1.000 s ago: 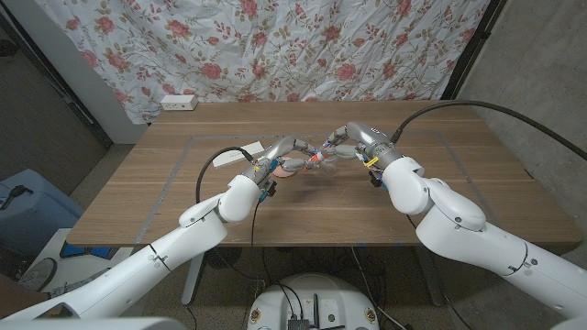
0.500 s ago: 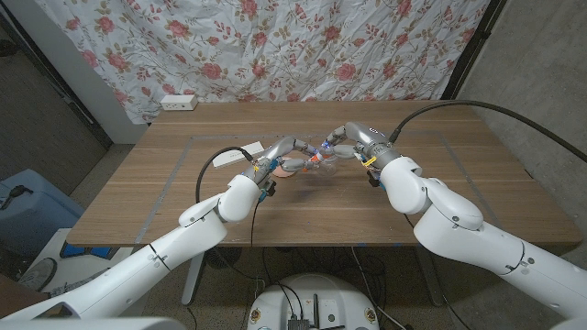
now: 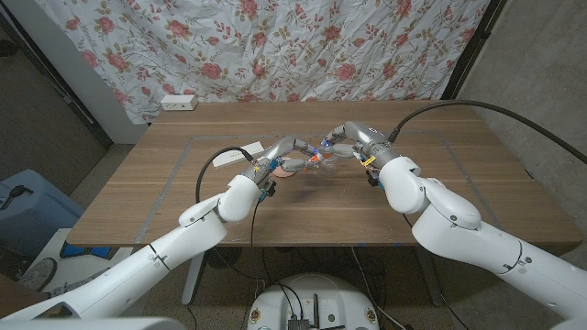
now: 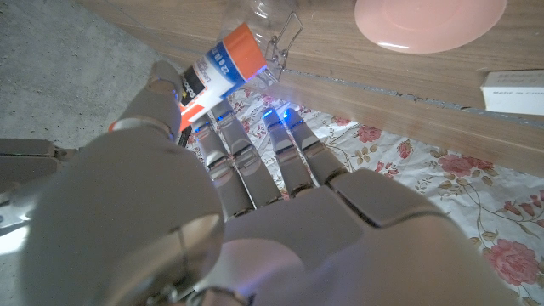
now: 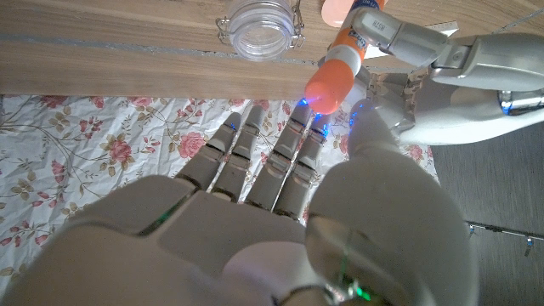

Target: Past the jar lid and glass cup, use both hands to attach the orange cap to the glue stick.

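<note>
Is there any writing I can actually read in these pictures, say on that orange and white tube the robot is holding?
Glue stick, held in the left hand: dark print on its white label, too blurred to read.
White box on the table: faint print, too small to read.
White power strip at the table's far edge: no readable marking.
No other text shows.

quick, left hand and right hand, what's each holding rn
Left hand: holds the glue stick.
Right hand: fingers at the orange cap on the stick's end; whether it grips the cap cannot be told.
</note>
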Action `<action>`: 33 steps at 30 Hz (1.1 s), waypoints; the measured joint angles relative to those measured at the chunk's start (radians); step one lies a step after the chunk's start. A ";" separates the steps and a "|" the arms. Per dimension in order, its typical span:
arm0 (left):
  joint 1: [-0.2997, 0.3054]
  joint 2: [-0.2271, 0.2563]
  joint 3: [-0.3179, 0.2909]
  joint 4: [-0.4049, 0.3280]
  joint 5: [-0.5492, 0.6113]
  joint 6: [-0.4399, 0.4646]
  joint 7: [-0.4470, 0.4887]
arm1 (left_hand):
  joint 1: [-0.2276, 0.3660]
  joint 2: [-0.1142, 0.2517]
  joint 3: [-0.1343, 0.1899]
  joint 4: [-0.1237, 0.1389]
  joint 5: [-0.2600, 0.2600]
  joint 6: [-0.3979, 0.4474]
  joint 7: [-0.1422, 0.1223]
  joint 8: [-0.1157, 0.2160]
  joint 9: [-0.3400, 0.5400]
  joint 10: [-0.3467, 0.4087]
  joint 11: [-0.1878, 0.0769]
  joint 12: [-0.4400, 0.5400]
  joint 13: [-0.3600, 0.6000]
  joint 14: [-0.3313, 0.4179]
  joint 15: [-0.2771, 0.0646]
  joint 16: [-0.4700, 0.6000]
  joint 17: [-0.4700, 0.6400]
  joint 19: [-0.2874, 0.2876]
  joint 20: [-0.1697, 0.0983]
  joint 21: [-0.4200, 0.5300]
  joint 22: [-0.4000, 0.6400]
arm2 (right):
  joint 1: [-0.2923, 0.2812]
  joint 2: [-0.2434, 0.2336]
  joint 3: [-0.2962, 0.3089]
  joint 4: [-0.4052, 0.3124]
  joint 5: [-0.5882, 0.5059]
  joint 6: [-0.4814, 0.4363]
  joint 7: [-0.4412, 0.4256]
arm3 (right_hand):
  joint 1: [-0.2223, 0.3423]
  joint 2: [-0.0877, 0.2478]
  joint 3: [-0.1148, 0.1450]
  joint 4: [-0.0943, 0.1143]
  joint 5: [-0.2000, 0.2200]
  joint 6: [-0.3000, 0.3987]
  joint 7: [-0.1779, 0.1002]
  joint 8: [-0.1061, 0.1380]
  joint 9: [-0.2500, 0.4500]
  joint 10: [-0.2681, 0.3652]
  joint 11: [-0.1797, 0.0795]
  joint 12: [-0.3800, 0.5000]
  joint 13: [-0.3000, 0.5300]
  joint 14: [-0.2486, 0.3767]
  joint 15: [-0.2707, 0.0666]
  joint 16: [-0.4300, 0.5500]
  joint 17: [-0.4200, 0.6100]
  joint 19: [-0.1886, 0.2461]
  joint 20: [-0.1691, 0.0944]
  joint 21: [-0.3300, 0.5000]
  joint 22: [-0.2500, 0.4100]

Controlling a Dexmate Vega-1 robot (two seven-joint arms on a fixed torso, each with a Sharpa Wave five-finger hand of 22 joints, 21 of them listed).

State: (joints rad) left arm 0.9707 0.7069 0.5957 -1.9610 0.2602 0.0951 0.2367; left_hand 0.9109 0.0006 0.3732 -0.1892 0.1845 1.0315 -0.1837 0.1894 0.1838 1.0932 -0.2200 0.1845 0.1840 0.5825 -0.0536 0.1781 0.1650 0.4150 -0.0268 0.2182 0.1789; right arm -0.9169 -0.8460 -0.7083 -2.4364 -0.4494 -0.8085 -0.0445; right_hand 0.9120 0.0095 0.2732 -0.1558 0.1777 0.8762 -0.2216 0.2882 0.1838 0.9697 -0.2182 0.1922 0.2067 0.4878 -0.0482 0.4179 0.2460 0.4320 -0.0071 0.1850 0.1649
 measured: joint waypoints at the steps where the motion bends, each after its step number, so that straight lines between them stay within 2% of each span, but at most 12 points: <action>1: 0.000 0.000 0.000 0.000 0.000 0.000 0.001 | 0.000 0.000 0.000 0.000 0.000 0.000 0.000 0.001 0.000 0.000 0.000 0.000 0.000 0.000 0.000 0.000 0.000 0.000 0.000 0.000 0.000 | 0.000 0.000 0.000 0.000 0.000 0.000 0.000 | 0.000 0.000 0.000 0.000 0.000 -0.002 0.002 -0.004 0.000 -0.006 -0.002 0.000 0.000 0.000 0.000 0.000 0.000 0.000 0.000 0.000 0.000; 7: 0.002 -0.001 -0.001 0.001 0.000 -0.001 0.003 | 0.000 0.000 0.000 0.000 0.000 0.000 0.000 0.001 0.000 0.000 0.000 -0.001 0.000 0.000 0.000 0.000 0.000 0.000 0.000 0.000 0.000 | 0.000 0.000 0.000 0.000 0.007 0.000 -0.002 | 0.000 0.000 -0.014 0.007 0.000 -0.023 0.002 -0.020 0.000 -0.034 0.001 -0.004 -0.001 -0.017 0.002 -0.004 0.000 -0.003 0.011 0.000 0.000; 18: 0.004 -0.001 -0.003 0.003 0.000 -0.002 0.007 | 0.000 0.000 0.000 0.000 -0.003 0.000 0.000 0.003 0.000 0.000 0.000 0.001 0.000 0.000 0.000 0.000 0.000 0.000 0.000 0.000 0.000 | -0.002 -0.015 0.012 -0.005 0.031 0.008 -0.002 | -0.055 -0.054 -0.046 0.015 0.000 -0.099 0.002 -0.070 0.000 -0.122 0.005 -0.009 -0.002 -0.057 0.003 -0.027 -0.009 -0.022 0.044 0.000 0.000; 20: 0.005 -0.001 -0.004 0.003 0.000 -0.002 0.008 | 0.000 0.000 0.000 0.000 -0.003 0.000 0.000 0.003 0.000 0.000 0.000 0.001 0.000 0.000 0.000 0.000 0.000 0.000 0.000 0.000 0.000 | -0.002 -0.018 0.014 -0.005 0.037 0.014 0.000 | -0.065 -0.049 -0.051 0.016 0.001 -0.117 0.002 -0.077 0.000 -0.140 0.006 -0.011 -0.002 -0.065 0.004 -0.029 -0.009 -0.028 0.049 0.000 0.000; 21: 0.005 -0.001 -0.004 0.003 0.000 -0.002 0.008 | 0.000 0.000 0.000 0.000 -0.003 0.000 0.000 0.003 0.000 0.000 0.000 0.001 0.000 0.000 0.000 0.000 0.000 0.000 0.000 0.000 0.000 | -0.002 -0.021 0.016 -0.006 0.040 0.017 0.002 | -0.077 -0.061 -0.058 0.019 0.004 -0.121 0.004 -0.081 0.000 -0.150 0.006 -0.011 -0.002 -0.071 0.005 -0.033 -0.009 -0.031 0.053 0.000 0.000; 26: 0.008 -0.001 -0.006 0.002 -0.001 -0.002 0.011 | 0.000 0.000 0.000 0.000 -0.003 0.000 0.000 0.003 0.000 0.000 0.000 0.001 -0.001 0.000 0.000 0.000 0.000 0.000 0.000 0.000 0.000 | -0.003 -0.031 0.022 -0.007 0.051 0.027 0.008 | -0.094 -0.062 -0.064 0.025 0.008 -0.166 0.002 -0.093 0.000 -0.194 0.008 -0.011 -0.002 -0.093 0.003 -0.048 -0.009 -0.040 0.061 0.000 0.000; 27: 0.008 -0.001 -0.006 0.002 -0.001 -0.002 0.011 | 0.000 0.000 0.000 0.000 -0.003 0.000 0.000 0.003 0.000 0.000 0.000 0.001 -0.001 0.000 0.000 0.000 0.000 0.000 0.000 0.000 0.000 | -0.003 -0.036 0.026 -0.007 0.054 0.030 0.011 | -0.104 -0.071 -0.069 0.025 0.008 -0.176 0.003 -0.093 0.000 -0.205 0.011 -0.011 -0.002 -0.100 0.004 -0.048 -0.009 -0.043 0.064 0.000 0.000; 33: 0.010 0.000 -0.008 0.002 -0.003 -0.006 0.013 | -0.001 0.001 0.000 0.000 -0.005 0.000 0.000 0.003 0.000 0.000 0.000 0.001 -0.001 0.000 0.000 0.000 0.000 0.000 0.000 0.000 0.000 | -0.009 -0.050 0.041 -0.008 0.078 0.049 0.017 | -0.132 -0.071 -0.079 0.032 0.015 -0.215 0.004 -0.097 0.000 -0.244 0.018 -0.011 -0.002 -0.124 0.008 -0.060 -0.009 -0.054 0.068 0.000 0.000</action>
State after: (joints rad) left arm 0.9809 0.7074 0.5874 -1.9588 0.2573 0.0894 0.2497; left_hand 0.9095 0.0021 0.3732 -0.1892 0.1795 1.0315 -0.1837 0.1925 0.1838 1.0932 -0.2200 0.1857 0.1833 0.5825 -0.0535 0.1780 0.1650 0.4150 -0.0268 0.2182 0.1789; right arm -0.9254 -0.8962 -0.6673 -2.4440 -0.3718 -0.7594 -0.0274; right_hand 0.7803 -0.0616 0.1946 -0.1241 0.1930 0.6616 -0.2177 0.1915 0.1837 0.7260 -0.2004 0.1808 0.2046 0.3642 -0.0397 0.3577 0.2369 0.3779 0.0609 0.1851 0.1649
